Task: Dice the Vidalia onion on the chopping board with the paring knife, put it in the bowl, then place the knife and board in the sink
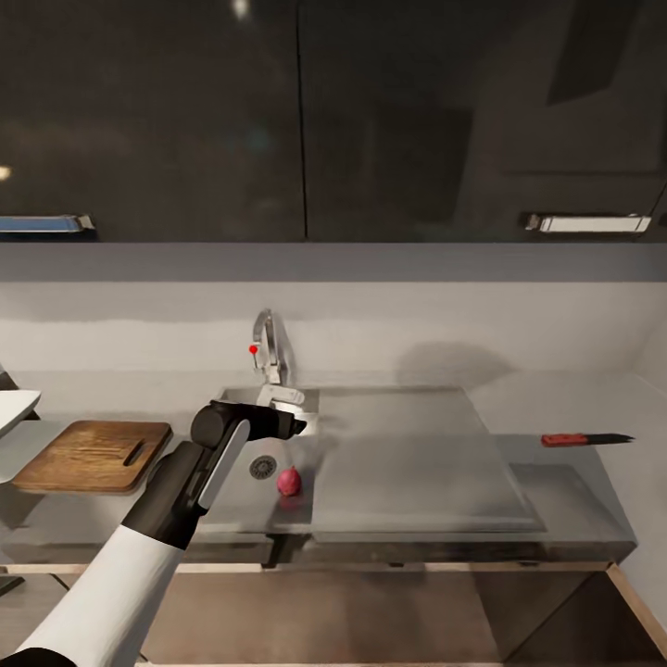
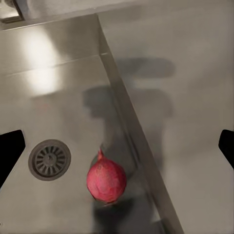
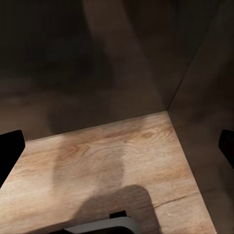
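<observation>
The left gripper point(image 2: 117, 146) hangs over the grey matte sink point(image 1: 241, 500), jaws spread wide and empty, above the small pinkish-red round onion point(image 2: 106, 181) lying beside the round metal drain point(image 2: 49, 159). The right gripper's point(image 3: 117, 146) jaws also gape wide over a wooden floor.

The head camera looks forward and down over the table point(image 1: 556, 482) from some way back. The left wrist camera hangs close above the sink point(image 2: 63, 73), facing down; both views share its drain point(image 1: 263, 466) and the onion point(image 2: 106, 180). The right wrist camera faces wooden flooring point(image 3: 107, 165).
</observation>
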You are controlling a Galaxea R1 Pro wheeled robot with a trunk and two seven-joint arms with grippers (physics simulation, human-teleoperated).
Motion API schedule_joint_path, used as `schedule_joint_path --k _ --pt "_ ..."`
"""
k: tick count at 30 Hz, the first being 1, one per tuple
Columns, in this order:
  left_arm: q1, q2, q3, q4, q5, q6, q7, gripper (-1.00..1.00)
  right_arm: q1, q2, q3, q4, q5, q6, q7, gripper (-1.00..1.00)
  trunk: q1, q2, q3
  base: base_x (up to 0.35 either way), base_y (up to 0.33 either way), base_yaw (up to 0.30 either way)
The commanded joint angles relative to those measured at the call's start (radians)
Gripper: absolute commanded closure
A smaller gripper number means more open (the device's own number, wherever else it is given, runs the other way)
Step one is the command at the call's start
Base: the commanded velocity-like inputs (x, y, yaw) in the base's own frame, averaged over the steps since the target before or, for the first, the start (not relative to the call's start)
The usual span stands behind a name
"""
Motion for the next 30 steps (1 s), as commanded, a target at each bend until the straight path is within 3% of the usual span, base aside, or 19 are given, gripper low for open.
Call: schedule_joint_path --k 1,11,30 --pt "-0.001 0.001 0.000 0.000 0.002 0.004 0.000 -1.00 0.000 0.001 -0.001 -0.002 -0.001 -0.001 0.001 -1.00 0.001 -0.002 -0.003 0.004 -0.002 0.000" --pt "-0.001 0.017 0.000 -0.001 0.004 0.004 0.001 -1.00 0.000 0.002 0.000 -0.001 -0.001 0.000 0.001 -1.00 0.001 -0.002 -0.018 0.001 0.000 0.000" --pt "-0.001 0.021 -0.002 0.011 0.004 0.004 0.002 -1.00 0.000 0.002 0.000 0.000 -0.001 0.000 0.001 -1.00 0.001 -0.002 -0.048 0.000 0.000 0.000"
